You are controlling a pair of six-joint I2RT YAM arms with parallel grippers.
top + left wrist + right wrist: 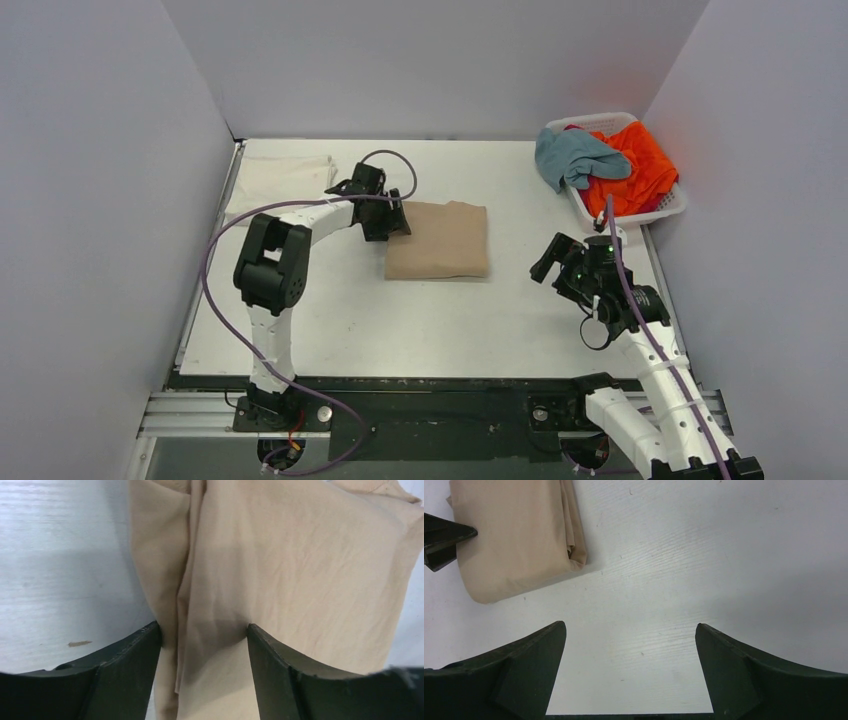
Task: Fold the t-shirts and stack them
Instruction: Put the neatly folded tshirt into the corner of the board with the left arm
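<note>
A tan t-shirt (440, 240) lies folded into a rectangle at the middle of the table. My left gripper (392, 220) is at its left edge; in the left wrist view its jaws (202, 630) stand apart astride the shirt's layered edge (185, 605), with cloth between them. My right gripper (548, 262) hovers to the right of the shirt, open over bare table (630, 627). A cream-white t-shirt (280, 180) lies folded at the back left. A grey-blue t-shirt (575, 158) hangs over the basket's rim, and an orange t-shirt (640, 165) is bunched inside.
The white slatted basket (672, 208) stands at the back right corner against the wall. Grey walls close in the table on the left, back and right. In the right wrist view the tan shirt (519, 535) shows with a left fingertip (444, 537) at its edge.
</note>
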